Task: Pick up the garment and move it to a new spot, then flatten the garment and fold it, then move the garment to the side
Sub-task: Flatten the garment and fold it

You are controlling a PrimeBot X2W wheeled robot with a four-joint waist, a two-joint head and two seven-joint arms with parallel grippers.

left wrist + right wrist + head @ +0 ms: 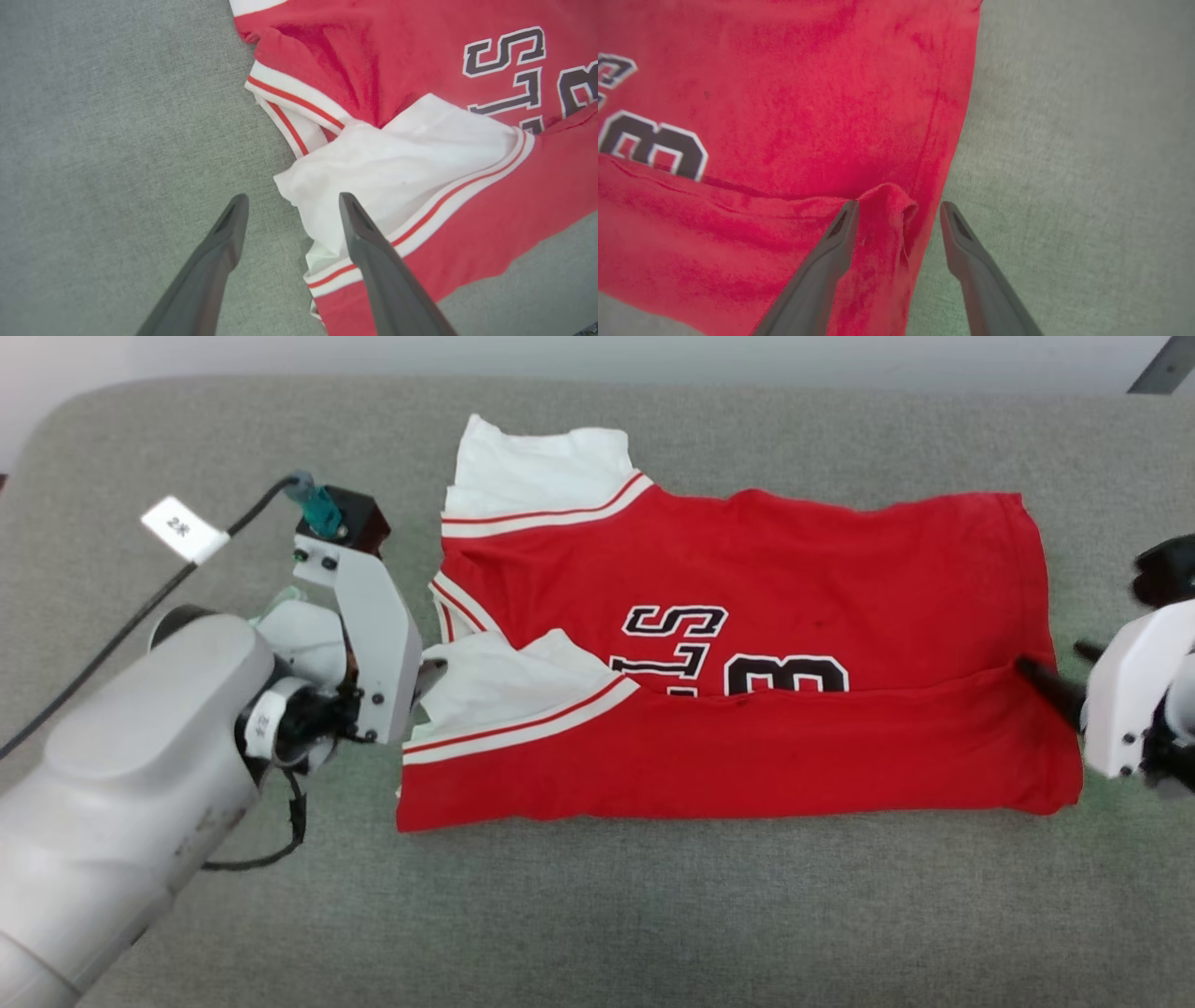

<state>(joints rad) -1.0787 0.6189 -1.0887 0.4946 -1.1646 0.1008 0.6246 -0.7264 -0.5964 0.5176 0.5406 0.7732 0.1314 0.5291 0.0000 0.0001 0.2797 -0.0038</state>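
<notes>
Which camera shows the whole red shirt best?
The head view: the whole garment lies in it, near edge folded over the lettering. The left wrist view gives its white sleeve close up; the right wrist view, its hem corner.

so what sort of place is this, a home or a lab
Most likely a lab or test bench, not a home: the garment lies on a grey cloth-covered table, and a cable with a paper label runs to the left arm.

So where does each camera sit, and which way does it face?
Left wrist: along the open left gripper, at the white sleeve of the garment.
Right wrist: along the open right gripper, at its red hem.
Head: from above, down on garment, grey surface, left forearm and both grippers.
Shared: all show the black lettering.
</notes>
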